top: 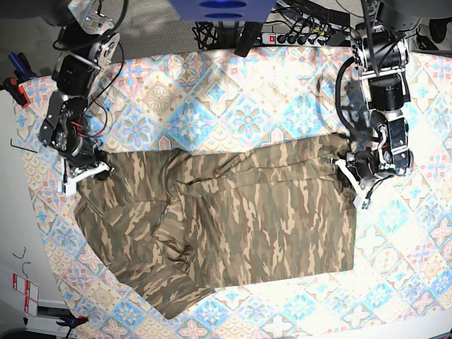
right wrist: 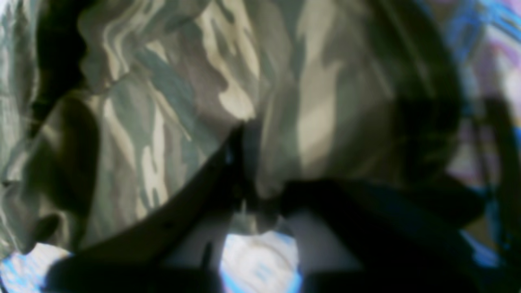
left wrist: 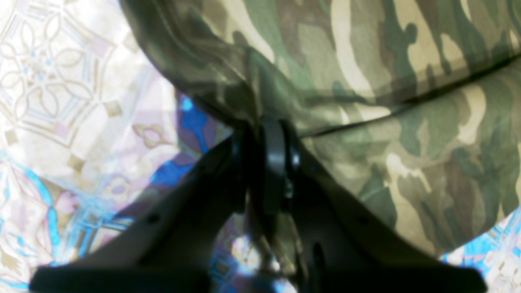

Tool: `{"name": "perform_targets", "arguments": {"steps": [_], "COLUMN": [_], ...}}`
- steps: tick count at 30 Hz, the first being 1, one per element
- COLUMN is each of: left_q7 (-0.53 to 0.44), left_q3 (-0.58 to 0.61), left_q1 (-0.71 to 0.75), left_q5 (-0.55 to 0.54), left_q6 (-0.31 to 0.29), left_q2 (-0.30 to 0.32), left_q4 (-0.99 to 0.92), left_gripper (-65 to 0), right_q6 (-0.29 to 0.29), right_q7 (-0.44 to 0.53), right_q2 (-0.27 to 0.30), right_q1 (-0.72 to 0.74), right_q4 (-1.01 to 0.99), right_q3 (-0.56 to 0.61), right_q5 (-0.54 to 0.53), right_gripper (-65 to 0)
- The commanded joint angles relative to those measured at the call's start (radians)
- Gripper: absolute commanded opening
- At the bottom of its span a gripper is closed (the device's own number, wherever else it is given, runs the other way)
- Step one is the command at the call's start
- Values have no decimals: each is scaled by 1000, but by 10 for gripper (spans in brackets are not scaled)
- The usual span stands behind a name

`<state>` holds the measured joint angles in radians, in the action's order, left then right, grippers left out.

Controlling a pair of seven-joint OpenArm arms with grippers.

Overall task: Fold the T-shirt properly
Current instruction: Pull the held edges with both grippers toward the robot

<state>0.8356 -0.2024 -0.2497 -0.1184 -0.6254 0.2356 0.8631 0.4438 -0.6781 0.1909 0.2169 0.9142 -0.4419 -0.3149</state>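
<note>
The camouflage T-shirt lies spread across the table, partly folded, with a sleeve bunched at the lower left. My left gripper is at the shirt's upper right corner. In the left wrist view it is shut on the shirt's edge, with cloth pinched between the black fingers. My right gripper is at the shirt's upper left corner. In the right wrist view it is shut on a fold of the shirt, which fills that blurred view.
The pastel diamond-patterned tablecloth covers the table under the shirt and shows in the left wrist view. A power strip and cables lie at the back edge. Clamps sit past the table's left side.
</note>
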Motion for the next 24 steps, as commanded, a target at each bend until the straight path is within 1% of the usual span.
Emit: {"name": "perform_targets", "arguments": {"steps": [1, 4, 6, 8, 10, 12, 15, 17, 20, 24], "left_q7": [225, 259, 322, 379, 414, 422, 423, 423, 420, 417], "left_q3": [31, 30, 30, 30, 30, 27, -22, -48, -68, -90], "left_q1": [100, 171, 215, 247, 270, 290, 327, 352, 382, 404], "left_q5": [35, 27, 4, -13, -33, -46, -51, -51, -53, -54], "left_q6": [-73, -73, -73, -73, -73, -73, -73, -73, -73, -73], "left_q2": [-80, -80, -78, -58, -46, -43, -22, -18, 23, 57], "left_q4": [-15, 160, 295, 404, 468, 499, 528, 543, 555, 557], "left_gripper": [-627, -627, -627, -627, -627, -627, -628, -628, -628, -628], "right_q6": [0, 0, 0, 0, 0, 0, 0, 0, 0, 0], "right_q7": [11, -2, -53, -94, -117, -136, -187, -200, -208, -213], "right_q2": [17, 17, 17, 17, 15, 14, 14, 14, 14, 14], "right_q1": [-3, -55, -73, -99, -142, -181, -228, -264, -317, -363], "right_q4": [46, 119, 162, 207, 271, 329, 394, 428, 475, 504], "right_q3": [-2, -5, -8, -8, -8, -8, -10, -10, -11, -76], "right_q5": [-8, -10, -10, -11, -11, -11, -13, -13, -13, -13], "right_gripper": [-624, -624, -624, -624, -624, -624, -624, -624, -624, -624]}}
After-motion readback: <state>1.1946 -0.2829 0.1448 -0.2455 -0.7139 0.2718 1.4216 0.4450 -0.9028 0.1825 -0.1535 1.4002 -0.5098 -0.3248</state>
